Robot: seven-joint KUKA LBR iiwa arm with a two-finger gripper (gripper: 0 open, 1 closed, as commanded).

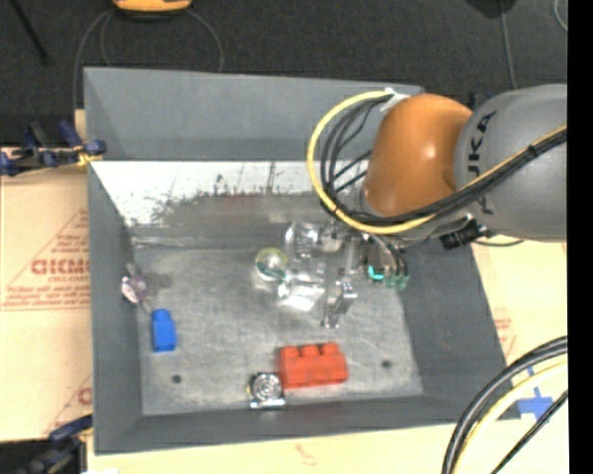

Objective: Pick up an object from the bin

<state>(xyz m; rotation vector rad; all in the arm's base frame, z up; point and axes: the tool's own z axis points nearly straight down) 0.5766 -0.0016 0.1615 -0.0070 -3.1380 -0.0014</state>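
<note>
The gripper (334, 292), clenched or released I cannot tell, hangs low mid-bin (119, 265) and could knock the clear glassy piece (298, 294) aside.

Bright, even light falls from above. The bin (203, 186) has a pale, glaring band low on its far wall, while its left wall and the top of the frame stay dim. A soft sheen lies on the orange cover (415, 151). The clear ball (271, 263) mid-frame glints. Shadows on the floor are faint.
</note>
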